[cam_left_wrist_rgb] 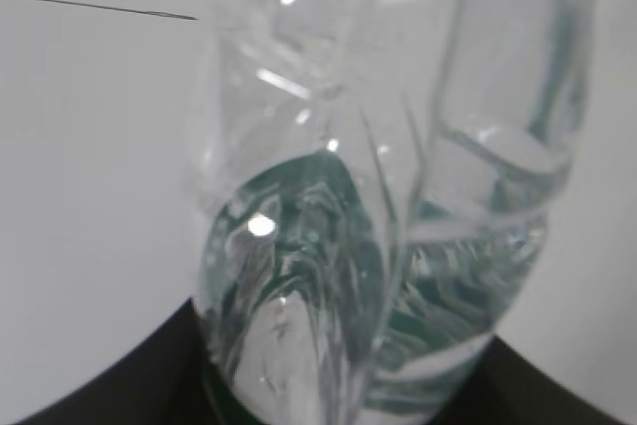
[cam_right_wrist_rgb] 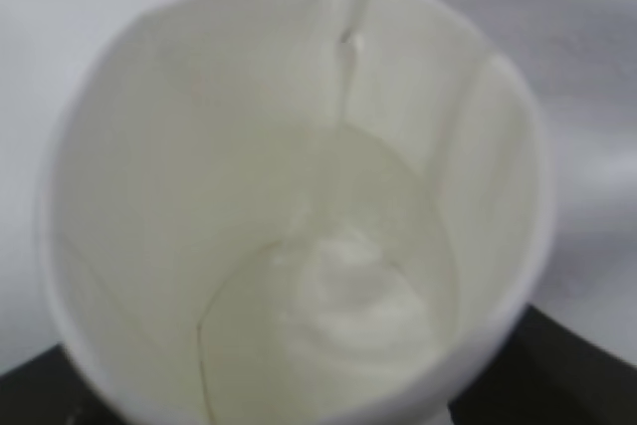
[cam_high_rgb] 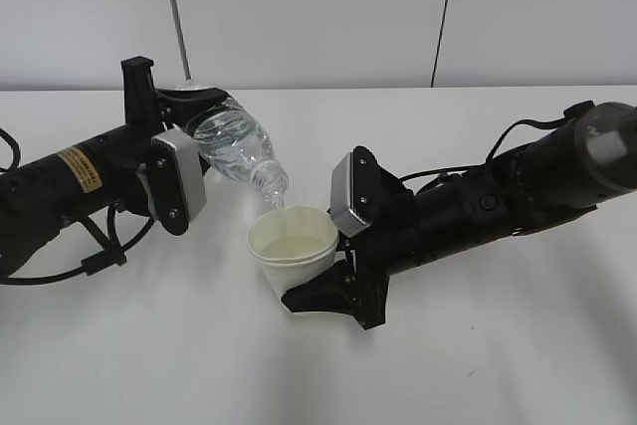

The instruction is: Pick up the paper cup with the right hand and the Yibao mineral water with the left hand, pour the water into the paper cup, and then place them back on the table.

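My left hand (cam_high_rgb: 204,111) is shut on the Yibao mineral water (cam_high_rgb: 239,149), a clear capless bottle tilted mouth-down to the right above the table (cam_high_rgb: 149,345). Its mouth (cam_high_rgb: 274,189) hangs just over the paper cup (cam_high_rgb: 292,246), and a thin stream runs into it. My right hand (cam_high_rgb: 323,291) is shut on the cup and holds it tilted toward the bottle, above the tabletop. The left wrist view is filled by the bottle (cam_left_wrist_rgb: 378,226) with its green label seen through water. The right wrist view looks into the cup (cam_right_wrist_rgb: 299,226), with water pooled inside and the stream (cam_right_wrist_rgb: 343,7) entering at the top.
A thin grey pole (cam_high_rgb: 175,12) stands behind the left arm against the white wall. Loose black cables (cam_high_rgb: 95,246) hang under the left arm. White tabletop spreads in front of both arms.
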